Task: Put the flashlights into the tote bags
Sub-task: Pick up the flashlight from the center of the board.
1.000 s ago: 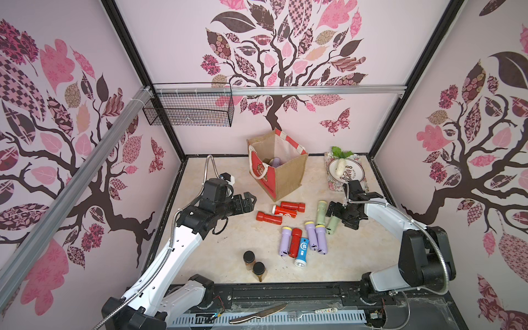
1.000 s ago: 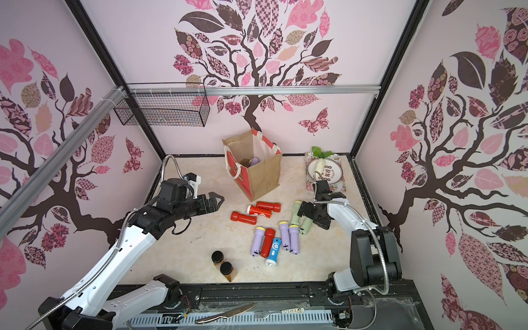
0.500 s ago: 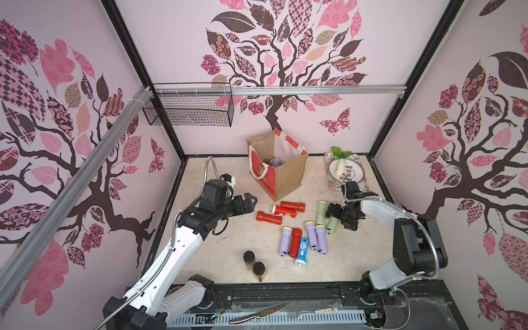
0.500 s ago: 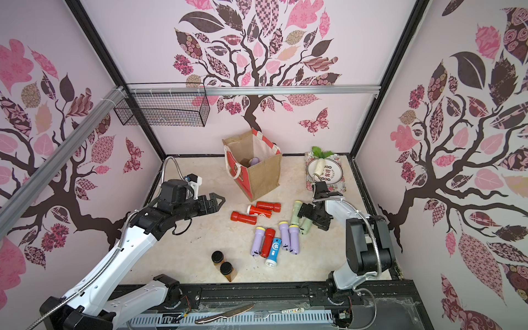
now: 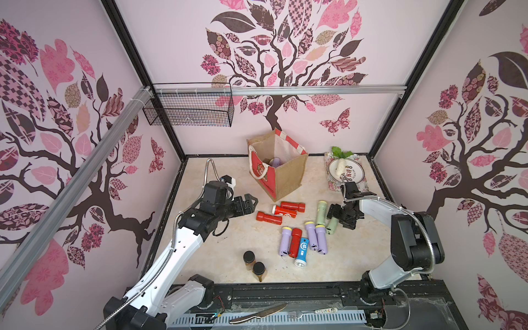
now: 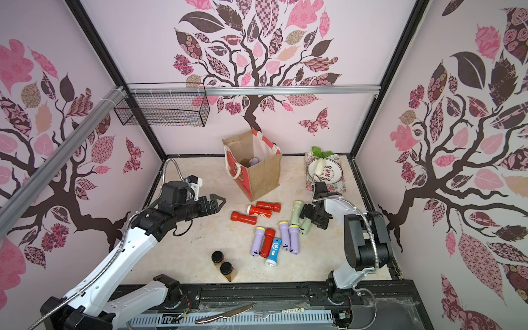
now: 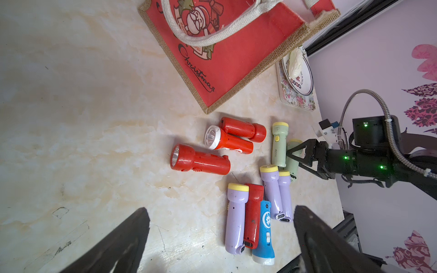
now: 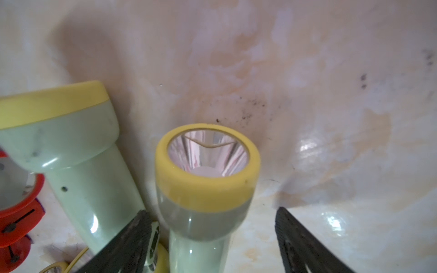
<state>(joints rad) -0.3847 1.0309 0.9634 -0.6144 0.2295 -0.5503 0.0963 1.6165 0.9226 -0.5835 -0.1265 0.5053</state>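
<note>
The tote bag stands open at the back, with a lilac flashlight inside. Loose flashlights lie on the table in front: three red ones, two pale green, and a lilac, red and blue cluster. My right gripper is low on the table, open, its jaws straddling a pale green flashlight; one finger is close to it and the other stands apart. The second pale green flashlight lies right beside it. My left gripper hovers open and empty, left of the red flashlights.
Two brown jars with black lids stand near the front. A plate with a white radish on a floral tray sits at the back right. A wire basket hangs on the back wall. A knife and fork lie on the front rail.
The right gripper's jaws have narrowed around the pale green flashlight. The left arm has barely moved.
</note>
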